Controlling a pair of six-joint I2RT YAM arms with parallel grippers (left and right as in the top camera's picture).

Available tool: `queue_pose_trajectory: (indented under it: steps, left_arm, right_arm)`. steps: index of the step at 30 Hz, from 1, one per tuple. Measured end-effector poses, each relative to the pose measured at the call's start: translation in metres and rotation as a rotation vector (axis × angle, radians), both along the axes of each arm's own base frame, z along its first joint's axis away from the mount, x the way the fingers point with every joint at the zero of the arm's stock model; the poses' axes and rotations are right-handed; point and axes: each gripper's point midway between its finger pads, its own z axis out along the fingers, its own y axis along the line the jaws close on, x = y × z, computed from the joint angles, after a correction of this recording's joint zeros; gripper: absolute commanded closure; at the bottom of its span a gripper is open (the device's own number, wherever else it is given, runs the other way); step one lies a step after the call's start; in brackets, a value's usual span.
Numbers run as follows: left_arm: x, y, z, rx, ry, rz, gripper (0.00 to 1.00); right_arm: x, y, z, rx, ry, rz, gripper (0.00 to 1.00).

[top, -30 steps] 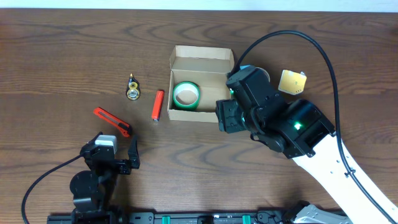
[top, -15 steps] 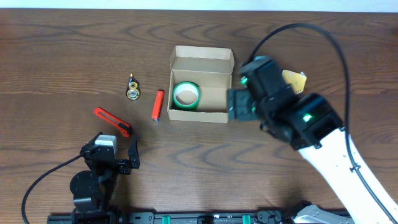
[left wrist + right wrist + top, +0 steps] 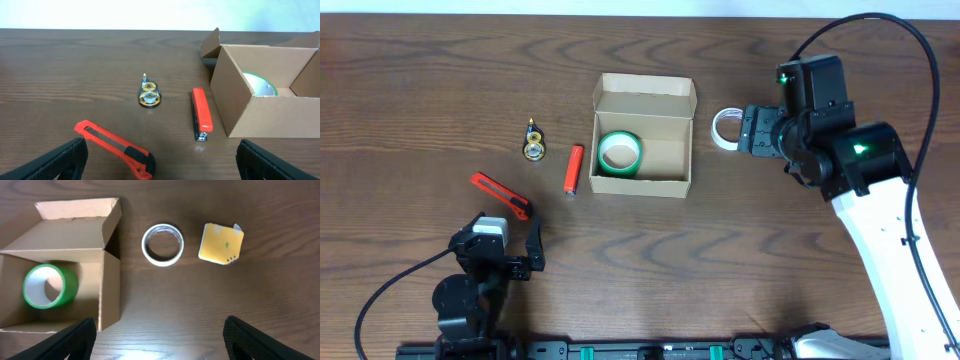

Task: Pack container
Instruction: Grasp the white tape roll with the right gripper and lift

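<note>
Brown wood tabletop (image 3: 420, 80) has the open cardboard box (image 3: 665, 158) near its middle, with a green tape ring (image 3: 619, 152) inside. From above, the right tool (image 3: 740, 130) is beside a white tape ring (image 3: 725, 127).

From the left wrist, the left tool (image 3: 160, 152) is wide and holds nothing. A red cutter (image 3: 115, 150) lies near.

From the right wrist, the right tool (image 3: 157, 330) is wide and holds nothing too.
</note>
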Motion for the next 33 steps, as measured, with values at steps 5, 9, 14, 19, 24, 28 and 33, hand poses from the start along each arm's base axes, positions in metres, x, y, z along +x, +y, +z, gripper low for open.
queue_pose_trajectory:
  steps: [5, 9, 14, 19, 24, 28, 33]
  left_arm:
    - [0.0, 0.0, 0.0, 0.0, 0.0, 0.0, 0.05]
    - [0.0, 0.0, 0.0, 0.0, 0.0, 0.0, 0.05]
    - [0.0, 0.0, 0.0, 0.0, 0.0, 0.0, 0.05]
    - [0.0, 0.0, 0.0, 0.0, 0.0, 0.0, 0.05]
    - [0.0, 0.0, 0.0, 0.0, 0.0, 0.0, 0.05]
    - [0.0, 0.0, 0.0, 0.0, 0.0, 0.0, 0.05]
    - [0.0, 0.0, 0.0, 0.0, 0.0, 0.0, 0.05]
  right_arm:
    - [0.008, 0.001, -0.011, -0.026, 0.021, 0.022, 0.19]
    - [0.032, 0.006, -0.03, -0.077, 0.028, 0.075, 0.23]
    - [0.073, 0.014, -0.072, -0.155, 0.045, 0.173, 0.23]
    - [0.1, 0.003, -0.113, -0.197, 0.087, 0.241, 0.26]
    - [0.119, -0.013, -0.151, -0.207, 0.122, 0.294, 0.3]
    - [0.128, -0.011, -0.179, -0.186, 0.14, 0.365, 0.32]
    - [0.124, 0.004, -0.209, -0.139, 0.192, 0.46, 0.33]
